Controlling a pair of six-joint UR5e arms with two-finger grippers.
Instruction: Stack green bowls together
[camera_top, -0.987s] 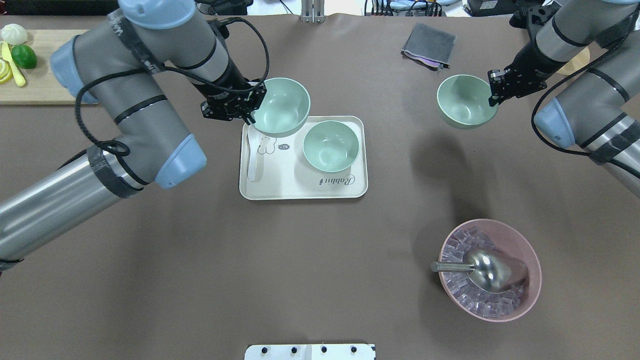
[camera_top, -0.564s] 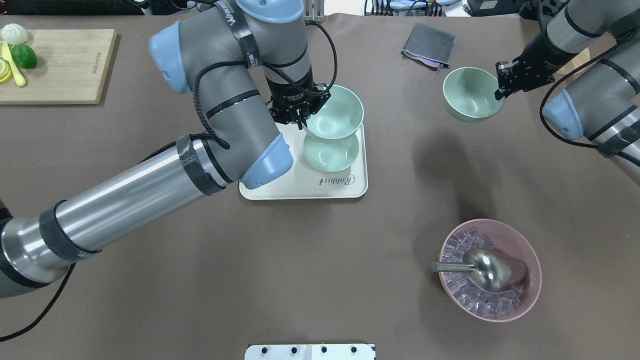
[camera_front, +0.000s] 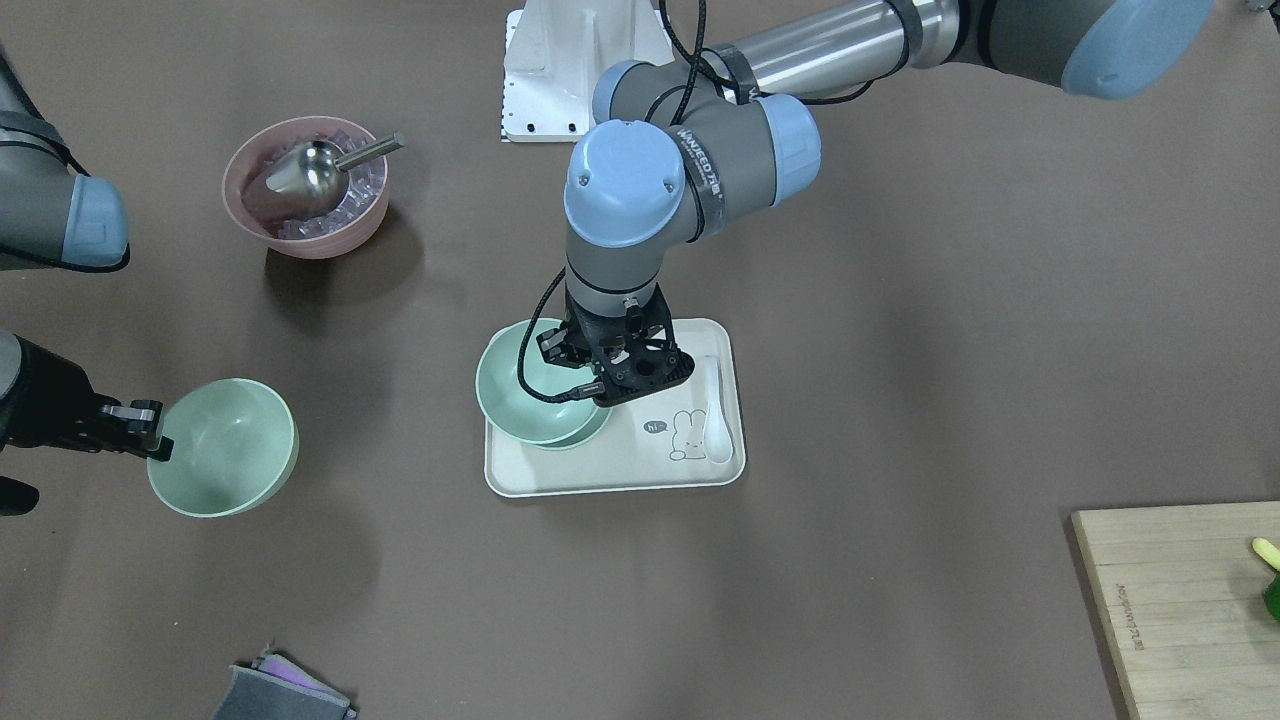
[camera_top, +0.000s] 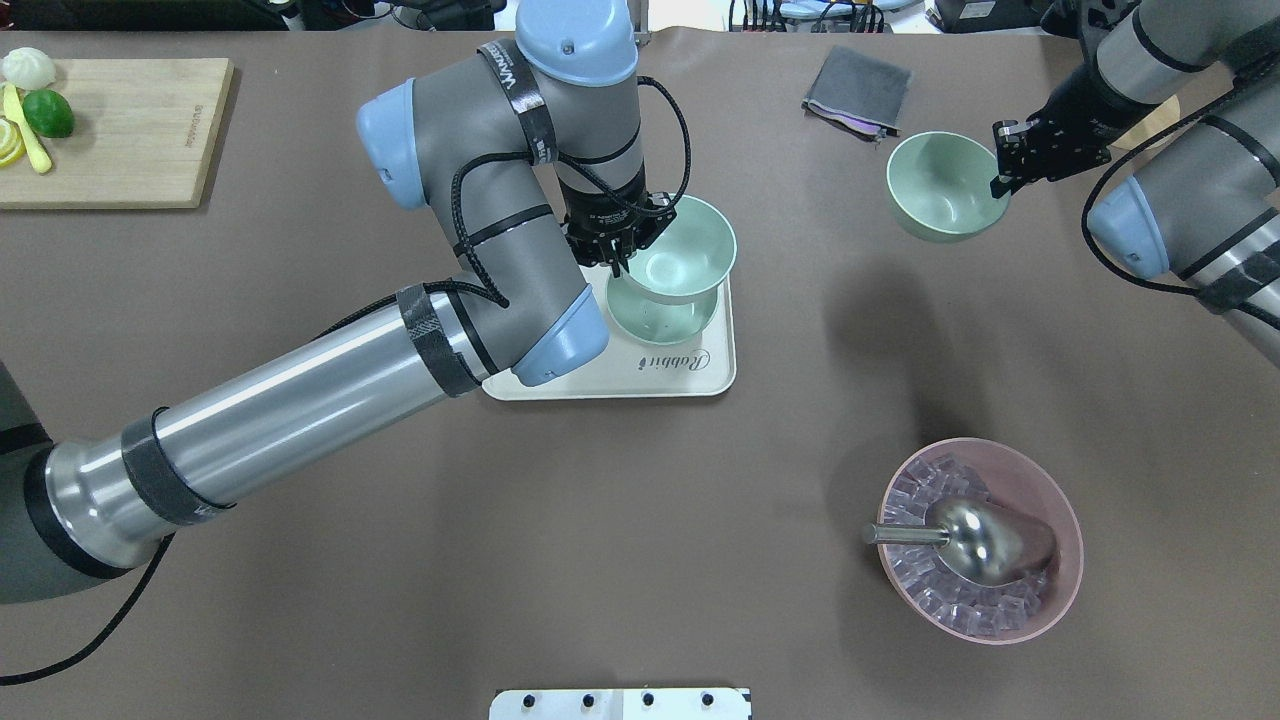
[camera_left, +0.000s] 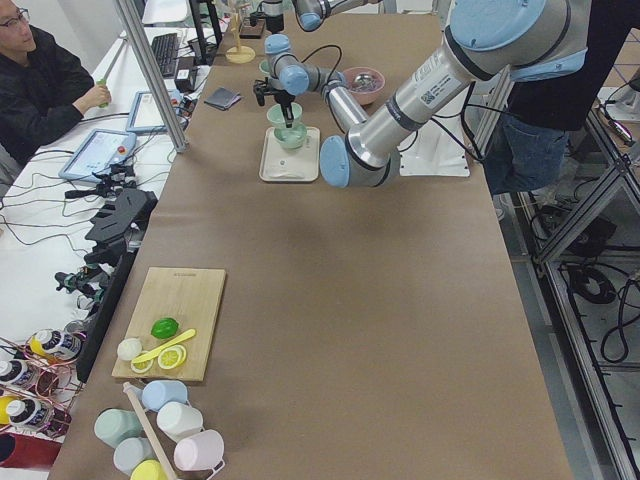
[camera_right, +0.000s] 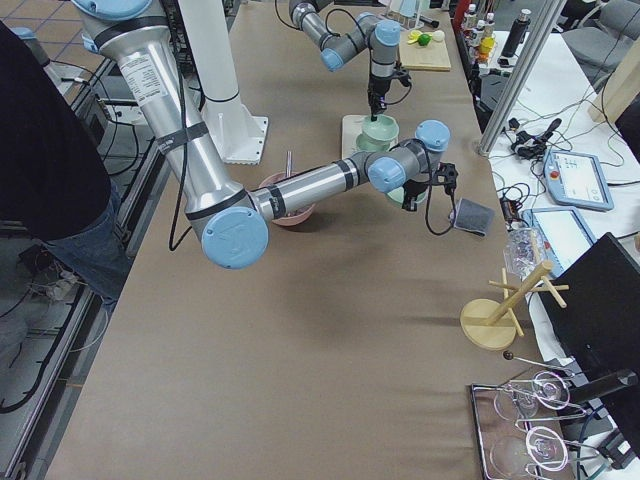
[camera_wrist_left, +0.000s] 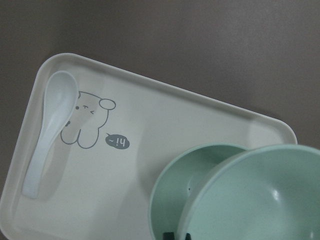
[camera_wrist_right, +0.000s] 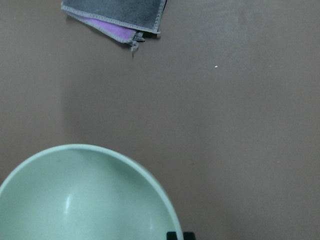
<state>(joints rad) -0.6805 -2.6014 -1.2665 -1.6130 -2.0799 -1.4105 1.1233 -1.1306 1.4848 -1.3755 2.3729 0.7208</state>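
step: nesting. left gripper clamped on rim of held green bowl, raised over tray bowl, offset toward far side. next: centre, lower, release. right gripper pinches third green bowl aloft, well apart. spoon and tray rim near; wide stretch of table between tray and third bowl.

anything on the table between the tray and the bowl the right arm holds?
No. Overhead view: the table between the tray and that green bowl is bare, only shadow on it. The grey cloth sits off that line, farther back.
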